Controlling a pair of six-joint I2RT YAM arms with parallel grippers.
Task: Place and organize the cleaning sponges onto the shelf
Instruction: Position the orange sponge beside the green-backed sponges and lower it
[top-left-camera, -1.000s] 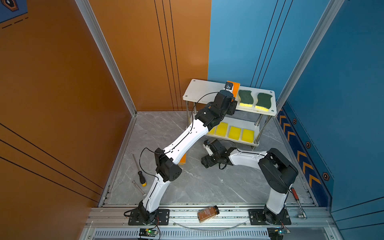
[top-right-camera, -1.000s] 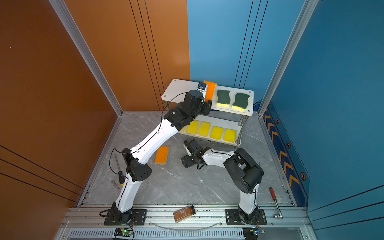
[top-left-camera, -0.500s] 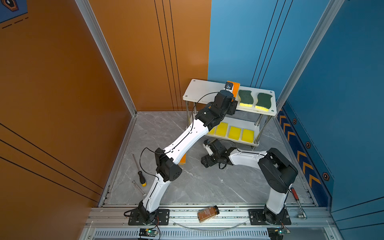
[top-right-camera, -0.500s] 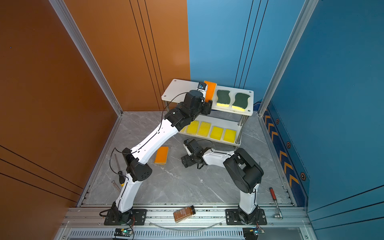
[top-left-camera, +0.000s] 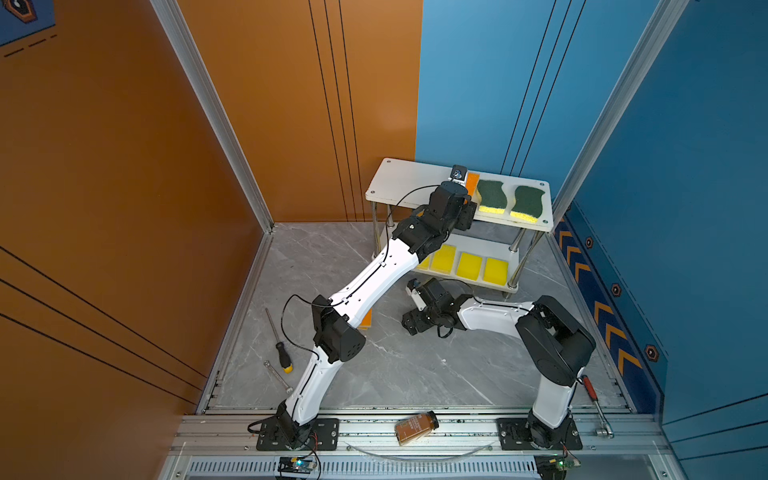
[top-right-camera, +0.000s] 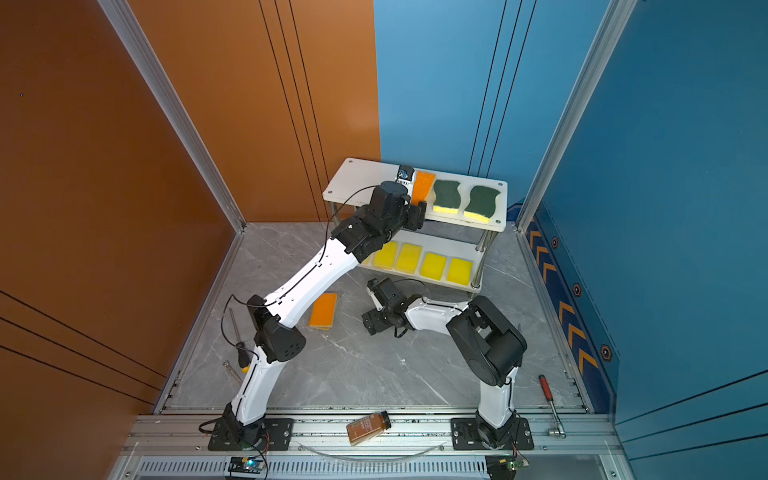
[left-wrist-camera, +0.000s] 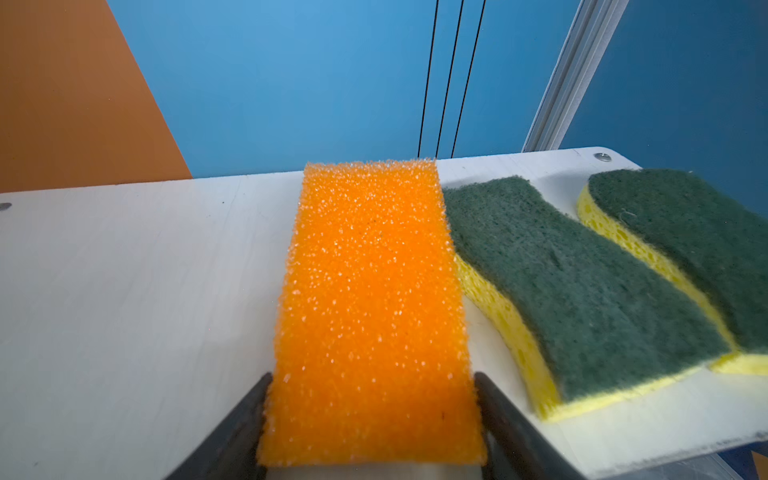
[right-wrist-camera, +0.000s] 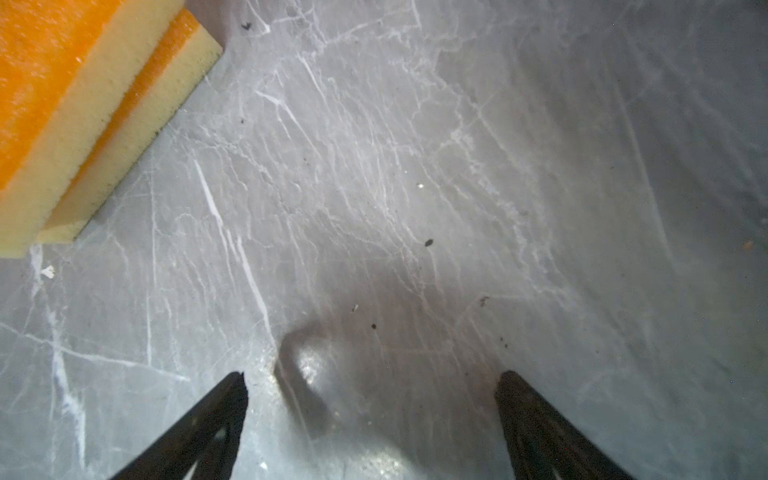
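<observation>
Two tools are seen at the far left of the counter (top-left-camera: 415, 374): a screwdriver (top-left-camera: 282, 353) and a small wrench (top-left-camera: 277, 376), close together. Next to the right, a stack of orange-topped sponges (top-right-camera: 323, 311) is laid flat on the counter; two layers are shown in the right wrist view. The right fingers (right-wrist-camera: 199, 424) are held low over bare counter near that stack, spread wide, with nothing between them. A brown bottle (top-left-camera: 417, 427) is laid on its side on the front rail.

The shelf (top-left-camera: 399, 183) is stood at the back. On its top board an orange sponge (left-wrist-camera: 370, 291) is laid flat, right against the first green-topped sponge (left-wrist-camera: 582, 291). A second green-topped sponge (left-wrist-camera: 685, 249) is set just beside that one, with a narrow gap. The near end of the orange sponge is flanked by the left fingers (left-wrist-camera: 237, 424), one on each long side. Whether it is clamped or let go cannot be told.

On the lower board four yellow sponges (top-right-camera: 433, 264) are lined up in a row, and a further yellow sliver is seen behind the left arm. A red-handled ratchet (top-left-camera: 596, 405) is laid at the far right edge.
</observation>
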